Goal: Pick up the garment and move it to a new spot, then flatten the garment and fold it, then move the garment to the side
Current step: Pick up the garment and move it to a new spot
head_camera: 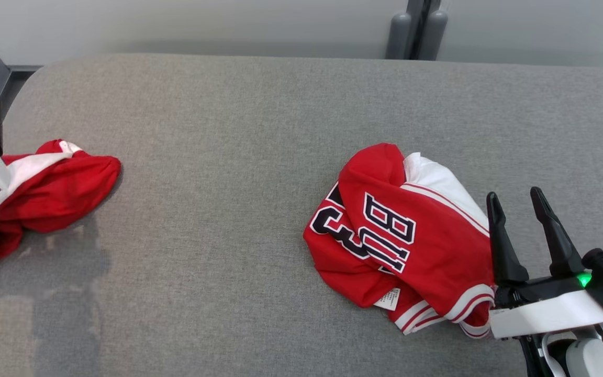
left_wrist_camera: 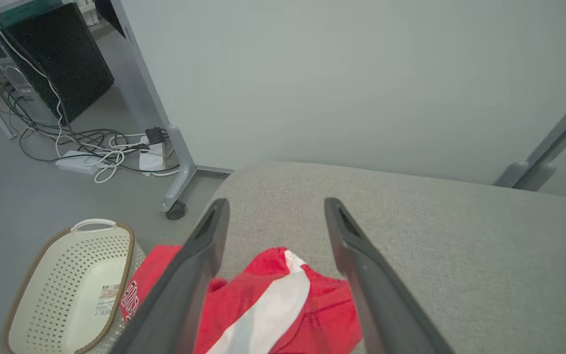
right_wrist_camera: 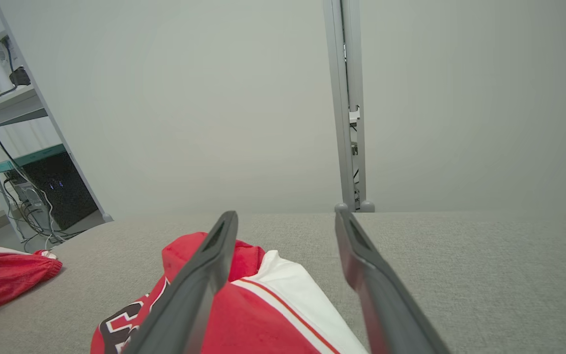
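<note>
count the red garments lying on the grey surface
2. One red garment lies crumpled at the left edge of the grey surface; the lettered garment lies bunched right of centre, beside the right gripper. Folds could hide another piece.

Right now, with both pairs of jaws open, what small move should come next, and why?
Probably ease the right jaws left and down onto the lettered jersey and close on its striped hem. They stand open beside its right edge, and it lies crumpled, not yet flattened, on the table. The other red garment sits at the table's left end under the open left jaws.
</note>
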You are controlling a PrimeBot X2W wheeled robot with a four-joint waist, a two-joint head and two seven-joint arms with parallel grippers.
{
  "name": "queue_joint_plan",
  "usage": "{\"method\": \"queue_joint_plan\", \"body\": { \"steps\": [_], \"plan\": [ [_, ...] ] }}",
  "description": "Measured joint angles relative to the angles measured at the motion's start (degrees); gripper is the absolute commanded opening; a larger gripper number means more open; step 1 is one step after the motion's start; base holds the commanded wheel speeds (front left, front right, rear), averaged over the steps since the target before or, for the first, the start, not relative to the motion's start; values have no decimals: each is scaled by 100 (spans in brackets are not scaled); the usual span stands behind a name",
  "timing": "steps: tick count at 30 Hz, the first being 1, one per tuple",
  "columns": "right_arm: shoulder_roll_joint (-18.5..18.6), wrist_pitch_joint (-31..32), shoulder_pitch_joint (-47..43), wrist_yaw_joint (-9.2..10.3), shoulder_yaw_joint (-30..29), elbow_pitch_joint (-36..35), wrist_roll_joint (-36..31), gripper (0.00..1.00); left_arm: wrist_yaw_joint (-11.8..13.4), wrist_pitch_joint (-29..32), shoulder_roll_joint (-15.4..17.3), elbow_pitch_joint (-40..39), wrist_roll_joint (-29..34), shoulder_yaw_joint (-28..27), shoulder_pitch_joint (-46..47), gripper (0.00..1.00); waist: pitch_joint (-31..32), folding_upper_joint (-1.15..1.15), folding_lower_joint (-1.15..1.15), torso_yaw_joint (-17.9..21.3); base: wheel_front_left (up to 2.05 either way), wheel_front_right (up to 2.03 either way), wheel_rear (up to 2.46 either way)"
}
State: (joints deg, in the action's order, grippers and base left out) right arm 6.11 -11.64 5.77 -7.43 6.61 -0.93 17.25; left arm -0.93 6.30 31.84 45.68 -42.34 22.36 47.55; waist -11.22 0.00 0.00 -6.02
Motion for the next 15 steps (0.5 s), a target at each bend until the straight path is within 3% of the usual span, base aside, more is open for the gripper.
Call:
{"method": "queue_joint_plan", "body": {
  "steps": [4,15],
  "plan": [
    [-3,-15,-85,0,14,33,43,100,81,-166,5,-571,58,35,-157,100,161,0,0,141,0,0,0],
    [107,-38,-297,0,103,110,141,100,662,-814,-180,-2776,78,73,-1717,100,641,0,0,853,0,0,0]
  ]
}}
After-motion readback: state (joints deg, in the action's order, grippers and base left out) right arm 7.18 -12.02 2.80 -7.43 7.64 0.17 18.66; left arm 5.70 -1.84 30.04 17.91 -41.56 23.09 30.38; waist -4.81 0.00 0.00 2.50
